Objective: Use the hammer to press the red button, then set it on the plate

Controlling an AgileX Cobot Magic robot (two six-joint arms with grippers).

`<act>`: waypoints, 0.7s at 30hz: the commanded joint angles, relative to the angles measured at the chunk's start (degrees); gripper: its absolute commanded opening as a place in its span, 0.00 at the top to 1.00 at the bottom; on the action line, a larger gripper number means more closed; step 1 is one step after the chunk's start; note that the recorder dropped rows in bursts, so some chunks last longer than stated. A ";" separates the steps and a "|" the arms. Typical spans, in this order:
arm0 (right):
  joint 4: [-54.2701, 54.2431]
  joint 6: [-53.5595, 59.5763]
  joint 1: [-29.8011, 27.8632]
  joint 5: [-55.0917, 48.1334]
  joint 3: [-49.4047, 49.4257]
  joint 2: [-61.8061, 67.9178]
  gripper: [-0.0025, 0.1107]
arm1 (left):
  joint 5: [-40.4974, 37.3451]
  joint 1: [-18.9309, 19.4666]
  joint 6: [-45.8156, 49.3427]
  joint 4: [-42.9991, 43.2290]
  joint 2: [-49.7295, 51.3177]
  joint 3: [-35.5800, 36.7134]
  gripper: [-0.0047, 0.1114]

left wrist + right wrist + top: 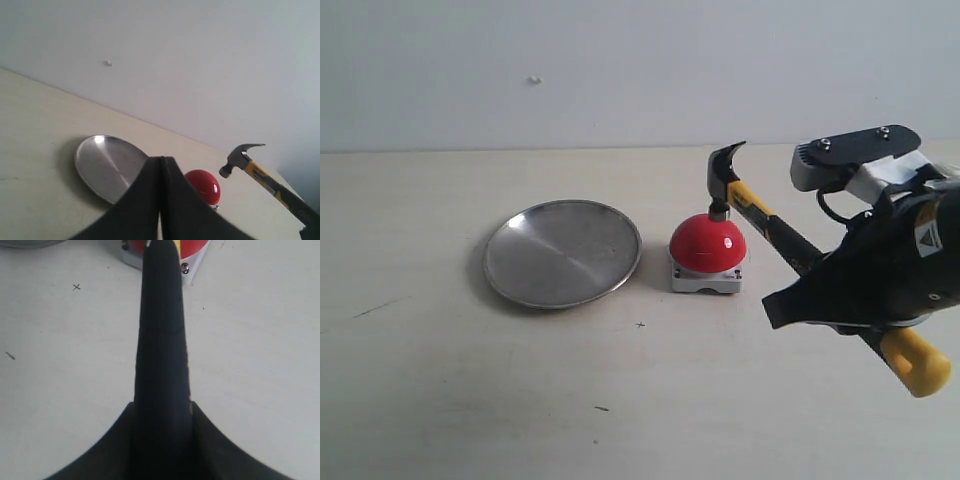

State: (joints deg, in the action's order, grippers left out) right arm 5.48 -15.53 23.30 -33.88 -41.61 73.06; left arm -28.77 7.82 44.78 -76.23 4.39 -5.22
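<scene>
My right gripper [820, 285] is shut on the black-and-yellow handle of the hammer [765, 222], at the right of the exterior view. The dark head [724, 175] points down and its face is held above the red button [708, 245], which sits on a grey base [706, 281]. In the right wrist view the handle [161, 340] runs straight out from my gripper [161, 407] toward the button's base [190, 265]. The silver plate [562, 252] lies left of the button. My left gripper [161, 165] is shut and holds nothing, above the table near the plate [102, 165].
A pale wooden table [470, 400] meets a white wall [620, 70] at the back. The hammer's yellow looped end [917, 362] sticks out behind my right gripper. A small x mark [640, 324] sits on the table in front of the button.
</scene>
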 commanded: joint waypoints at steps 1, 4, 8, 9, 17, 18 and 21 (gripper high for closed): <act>-0.02 1.20 0.02 4.49 -2.31 0.92 0.98 | -2.44 0.20 -0.19 -0.40 -0.33 0.31 0.96; 0.55 1.07 0.02 7.39 -2.31 0.46 0.98 | -2.44 0.20 -0.19 -0.40 -0.33 0.31 0.96; 1.11 0.50 0.02 16.50 -2.31 -3.95 0.98 | -2.33 0.20 -0.20 -0.40 -0.33 0.31 0.96; 1.11 0.50 0.02 17.14 -2.42 -4.65 0.98 | -2.33 0.20 -0.06 -0.40 -0.33 0.31 0.96; 2.00 -0.09 0.02 8.81 -3.13 2.92 0.98 | -2.33 0.20 -0.06 -0.16 -0.33 0.31 0.96; 2.00 -0.09 0.02 7.10 -2.78 4.91 0.98 | -2.33 0.20 -0.06 -0.16 -0.33 0.31 0.96; 2.67 -0.09 0.02 2.33 -2.79 11.23 0.98 | -2.33 0.20 -0.06 -0.16 -0.33 0.31 0.96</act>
State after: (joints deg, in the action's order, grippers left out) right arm 6.96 -15.51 23.30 -29.63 -44.51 80.15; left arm -31.00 7.82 44.78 -76.23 4.37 -5.09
